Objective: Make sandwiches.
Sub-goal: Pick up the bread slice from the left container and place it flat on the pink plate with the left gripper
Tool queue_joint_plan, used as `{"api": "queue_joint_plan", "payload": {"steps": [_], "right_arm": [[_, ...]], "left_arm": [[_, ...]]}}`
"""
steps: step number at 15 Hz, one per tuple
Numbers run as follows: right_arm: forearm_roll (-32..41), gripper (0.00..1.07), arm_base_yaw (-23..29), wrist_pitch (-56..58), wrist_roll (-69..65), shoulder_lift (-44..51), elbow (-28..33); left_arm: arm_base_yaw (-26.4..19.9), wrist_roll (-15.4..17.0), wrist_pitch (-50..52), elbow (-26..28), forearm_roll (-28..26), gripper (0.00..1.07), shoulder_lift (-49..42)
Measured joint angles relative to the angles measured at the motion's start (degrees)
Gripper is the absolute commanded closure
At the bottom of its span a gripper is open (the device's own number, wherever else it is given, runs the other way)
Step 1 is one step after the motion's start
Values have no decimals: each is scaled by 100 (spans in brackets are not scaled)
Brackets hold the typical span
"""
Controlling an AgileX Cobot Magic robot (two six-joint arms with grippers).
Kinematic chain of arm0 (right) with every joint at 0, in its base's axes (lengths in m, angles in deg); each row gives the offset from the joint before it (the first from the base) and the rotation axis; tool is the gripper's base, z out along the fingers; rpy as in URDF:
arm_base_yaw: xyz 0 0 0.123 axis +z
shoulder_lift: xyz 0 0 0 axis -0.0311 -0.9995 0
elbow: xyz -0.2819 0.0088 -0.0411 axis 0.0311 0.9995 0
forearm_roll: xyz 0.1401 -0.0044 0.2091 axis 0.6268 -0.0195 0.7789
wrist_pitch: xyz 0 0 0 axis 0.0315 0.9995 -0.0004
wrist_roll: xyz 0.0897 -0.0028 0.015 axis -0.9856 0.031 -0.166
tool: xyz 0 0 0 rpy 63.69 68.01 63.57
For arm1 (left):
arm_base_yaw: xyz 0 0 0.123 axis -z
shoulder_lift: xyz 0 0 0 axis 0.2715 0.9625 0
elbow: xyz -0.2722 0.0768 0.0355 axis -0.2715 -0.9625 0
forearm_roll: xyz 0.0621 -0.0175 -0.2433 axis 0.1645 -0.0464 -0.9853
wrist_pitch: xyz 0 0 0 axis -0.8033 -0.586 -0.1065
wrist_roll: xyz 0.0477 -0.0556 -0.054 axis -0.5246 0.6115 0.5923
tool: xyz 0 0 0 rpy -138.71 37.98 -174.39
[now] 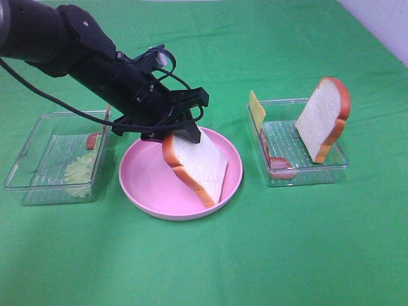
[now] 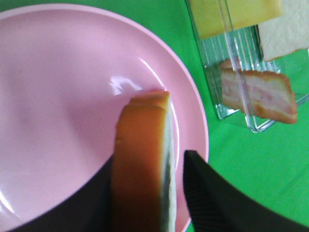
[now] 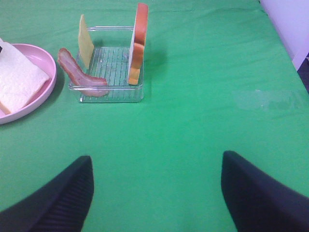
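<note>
Tilted bread slice (image 2: 142, 145) rests 1 edge on the pink plate (image 2: 58, 96) between the left gripper's (image 2: 152, 162) parted fingers, likely released as the sandwich base; right gripper (image 3: 155, 159) waits wide open, empty.

Green cloth (image 1: 210, 268) across the whole tabletop, matte, lightly creased. Soft, even light from above, with short, faint shadows. Whitish wall or panel (image 1: 386, 29) past the cloth's far right corner, also seen from the right wrist view, with a dark gap (image 3: 304, 77) beneath. Faint paler patch (image 3: 265, 100) on the cloth, right side.
</note>
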Motion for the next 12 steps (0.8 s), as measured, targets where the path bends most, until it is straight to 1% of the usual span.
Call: {"api": "queue_joint_plan", "payload": {"steps": [1, 2, 4, 7, 9, 10, 12], "right_arm": [[0, 37, 0, 0, 0, 0, 0], [0, 37, 0, 0, 0, 0, 0], [0, 37, 0, 0, 0, 0, 0], [0, 37, 0, 0, 0, 0, 0], [0, 37, 0, 0, 0, 0, 0], [0, 37, 0, 0, 0, 0, 0], [0, 37, 0, 0, 0, 0, 0]], "left_arm": [[0, 109, -57, 0, 155, 37, 0], [0, 172, -63, 0, 218, 37, 0], [0, 298, -178, 29, 573, 37, 0], [0, 1232, -1112, 521, 1805, 37, -17], [0, 1696, -1793, 1031, 2590, 37, -52], [0, 1805, -1971, 1163, 2773, 37, -57], [0, 2120, -2584, 1570, 3254, 37, -69]]}}
